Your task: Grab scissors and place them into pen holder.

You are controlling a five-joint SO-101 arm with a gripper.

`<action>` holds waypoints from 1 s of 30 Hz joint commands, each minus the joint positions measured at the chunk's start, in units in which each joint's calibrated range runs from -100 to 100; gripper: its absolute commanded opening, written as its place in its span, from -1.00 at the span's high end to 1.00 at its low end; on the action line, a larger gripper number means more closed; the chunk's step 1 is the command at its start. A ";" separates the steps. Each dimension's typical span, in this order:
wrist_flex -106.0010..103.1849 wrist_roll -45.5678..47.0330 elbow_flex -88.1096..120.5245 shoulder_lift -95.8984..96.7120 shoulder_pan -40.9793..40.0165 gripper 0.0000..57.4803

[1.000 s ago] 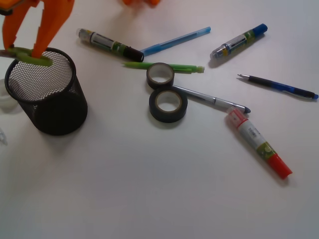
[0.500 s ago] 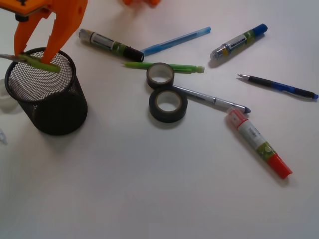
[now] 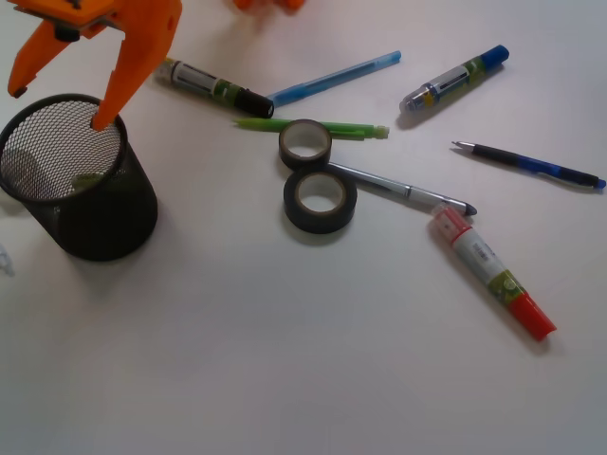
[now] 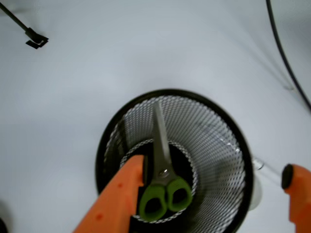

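Inside the pen holder (image 4: pixel 228 145) the scissors (image 4: pixel 163 182) lie at the bottom, handles down, blades leaning on the mesh. Placement looks done. End effector (image 3: pixel 57 106) hovers above the rim, spread, gripping nothing; only retreat left.

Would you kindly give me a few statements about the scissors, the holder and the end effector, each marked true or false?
1. The scissors lie inside the pen holder. True.
2. The end effector is clamped on the scissors. False: it is open above the rim, holding nothing.
3. The scissors' green handles rest at the holder's bottom. True.
4. The pen holder has tipped over. False: it stands upright.
5. Two black tape rolls sit inside the holder. False: they lie on the table.
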 commanded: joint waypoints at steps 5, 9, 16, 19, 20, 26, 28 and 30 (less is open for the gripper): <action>19.57 22.76 -10.59 -15.40 -5.15 -0.09; 42.49 33.06 -11.49 -23.81 -8.96 -0.08; 45.73 45.96 10.79 -48.12 -18.98 0.09; 45.38 46.69 25.19 -66.91 -19.06 0.09; 45.55 46.69 30.08 -74.22 -19.21 0.09; 47.39 46.35 44.03 -82.55 -18.98 0.10; 47.04 46.35 46.11 -82.89 -18.91 0.10; 47.48 46.25 48.92 -84.76 -18.76 0.10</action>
